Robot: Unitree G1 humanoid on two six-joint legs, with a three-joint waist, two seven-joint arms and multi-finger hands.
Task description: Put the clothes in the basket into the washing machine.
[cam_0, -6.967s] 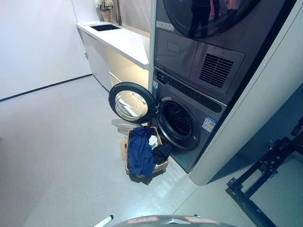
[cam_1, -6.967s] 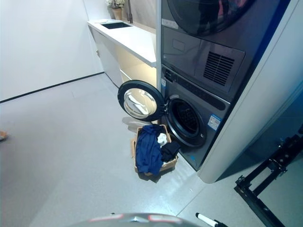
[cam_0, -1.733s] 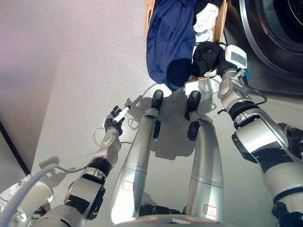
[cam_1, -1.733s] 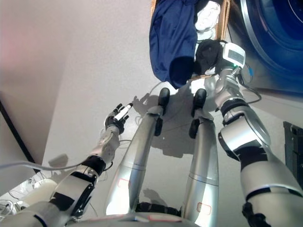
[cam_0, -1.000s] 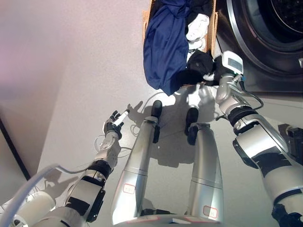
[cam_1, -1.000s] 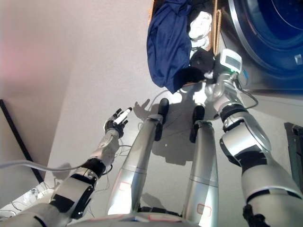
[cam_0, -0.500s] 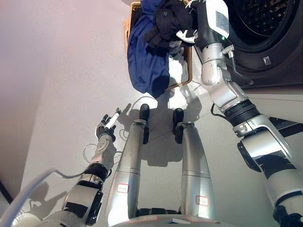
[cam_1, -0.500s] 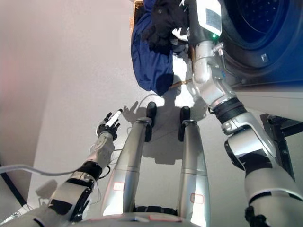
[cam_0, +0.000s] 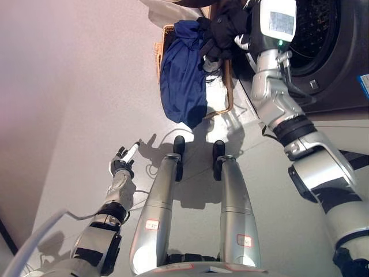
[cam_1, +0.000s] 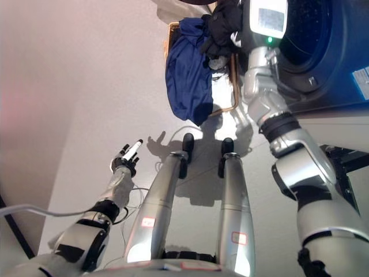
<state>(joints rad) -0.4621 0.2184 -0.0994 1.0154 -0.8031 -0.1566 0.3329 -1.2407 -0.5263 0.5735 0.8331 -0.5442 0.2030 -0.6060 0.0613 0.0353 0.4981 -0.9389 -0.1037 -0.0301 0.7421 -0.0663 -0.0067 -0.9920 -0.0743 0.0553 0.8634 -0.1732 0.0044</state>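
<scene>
A wicker basket (cam_0: 229,95) stands on the floor in front of the washing machine, with a big blue garment (cam_0: 181,81) draped over its near rim and a pale piece (cam_0: 212,66) inside. My right hand (cam_0: 239,26) is raised above the basket's right side, shut on a black garment (cam_0: 219,29) that hangs bunched from it, clear of the basket. The machine's open drum mouth (cam_0: 323,34) lies just to the right of that hand. My left hand (cam_0: 122,158) is open, low at the left above bare floor, far from the basket.
The dark front of the washing machine (cam_1: 323,81) fills the upper right. A black frame (cam_1: 351,161) lies on the floor at the right edge. Grey floor stretches to the left of the basket, up to a pale wall on the far left.
My right hand closed on the black garment in the basket and lifted it out, up and to the right toward the drum mouth. The view shifted. The left hand stayed low and open.
</scene>
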